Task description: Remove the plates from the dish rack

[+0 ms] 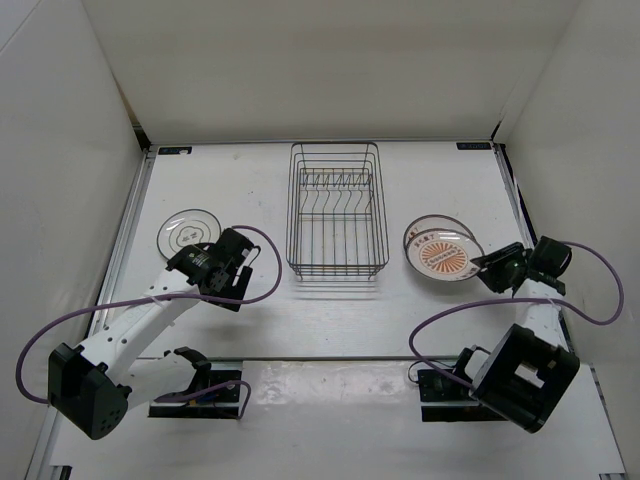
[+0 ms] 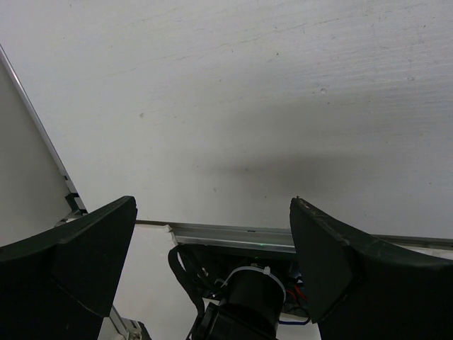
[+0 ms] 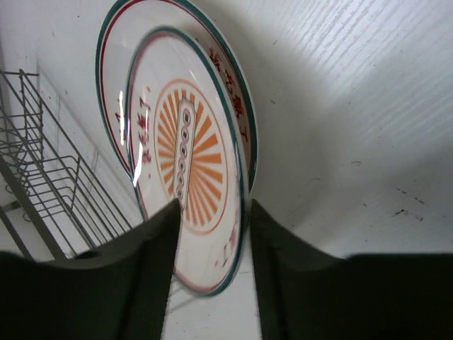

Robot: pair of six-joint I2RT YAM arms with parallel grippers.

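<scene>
The dish rack (image 1: 337, 210) stands at the table's middle with no plates in it; it also shows in the right wrist view (image 3: 42, 163). The grey-ringed plate (image 1: 187, 232) lies flat to its left. One orange-patterned plate lies to its right, with a second tilted above it. In the right wrist view the upper plate (image 3: 195, 142) is tilted above the lower plate (image 3: 166, 18), its near rim still raised. My right gripper (image 1: 488, 268) (image 3: 214, 205) is open, its fingers either side of the upper plate's near rim. My left gripper (image 1: 212, 275) (image 2: 212, 205) is open and empty, just near-right of the grey plate.
White walls close the table at the back and both sides. An aluminium rail (image 2: 233, 234) runs along the near edge by the left arm's base (image 1: 88, 385). Purple cables loop beside both arms.
</scene>
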